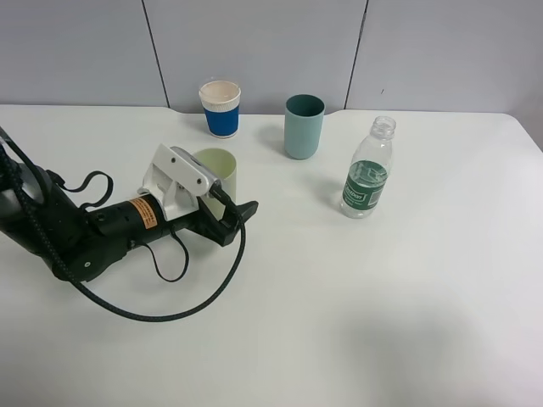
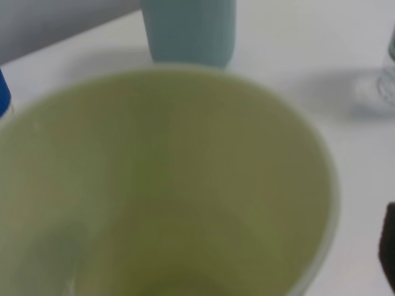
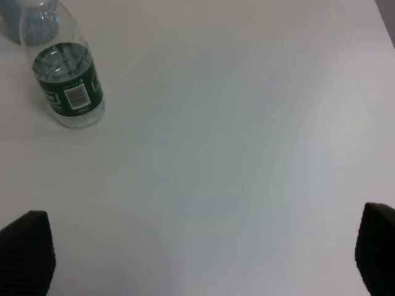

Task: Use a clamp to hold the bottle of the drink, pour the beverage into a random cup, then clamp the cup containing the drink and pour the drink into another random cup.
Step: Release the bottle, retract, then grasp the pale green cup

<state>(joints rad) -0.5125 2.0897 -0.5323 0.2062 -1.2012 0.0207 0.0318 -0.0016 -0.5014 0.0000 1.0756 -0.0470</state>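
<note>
Left gripper (image 1: 231,202) low over bench (image 1: 382,297), left side, released, jaws spread wide either side of yellow-green cup (image 1: 222,166). Cup upright, fills left wrist view, blurred; cannot tell if liquid inside, cannot tell if fingers touch its wall. Teal cup (image 1: 304,125) farther back and right. White cup with blue band (image 1: 221,108) near far edge. Bottle (image 1: 367,174) upright, uncapped, well right of yellow-green cup. Right gripper (image 3: 200,253) released, fingers wide apart, nothing between, bare bench beneath.

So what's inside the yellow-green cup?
The left wrist view looks into the yellow-green cup: only its bare inner wall shows, blurred. Its bottom is cut off, so whether anything is in it cannot be told.
</note>
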